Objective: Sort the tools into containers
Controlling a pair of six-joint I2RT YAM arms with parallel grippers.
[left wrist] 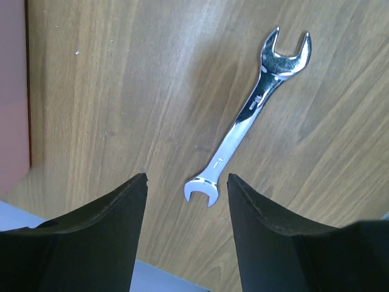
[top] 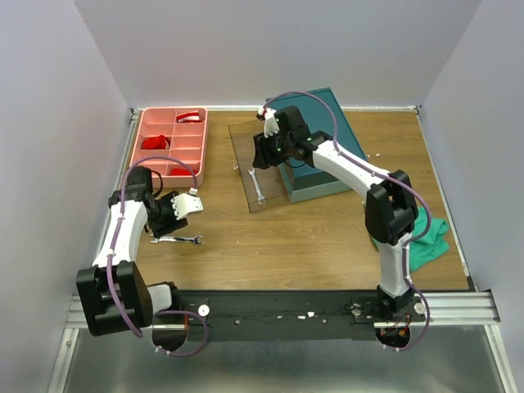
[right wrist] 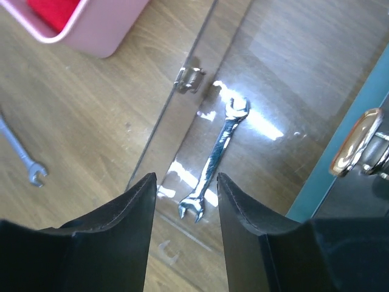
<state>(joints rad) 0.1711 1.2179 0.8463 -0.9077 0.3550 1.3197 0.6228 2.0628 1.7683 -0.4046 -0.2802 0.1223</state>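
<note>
- The pink divided tray (top: 202, 151) sits at the far left of the table (top: 311, 237). Red items (top: 155, 143) lie in several of its compartments, and one at the far right corner looks part white; I cannot tell what they are.
- The teal box (top: 350, 139) stands at the far middle, much of it hidden under the right arm. In the right wrist view a rounded tan piece (right wrist: 354, 141) beside some metal shows at the box's edge; I cannot say what it is.
- The clear plastic tray (top: 246, 147) lies flat against the box's left side, and a silver wrench (top: 256, 185) rests on it, alone.
- The right claw (right wrist: 186, 176) hangs over that tray, released, fingers well apart and gripping nothing, with the wrench's near end between the tips.
- The second wrench (left wrist: 243, 121) lies on the bare table, near the pink tray's front edge and outside any container.
- The left claw (left wrist: 187, 176) is over it, also released and empty, the wrench's smaller end between its fingertips.
- A green cloth (top: 430, 237) is bunched by the right arm.
</note>
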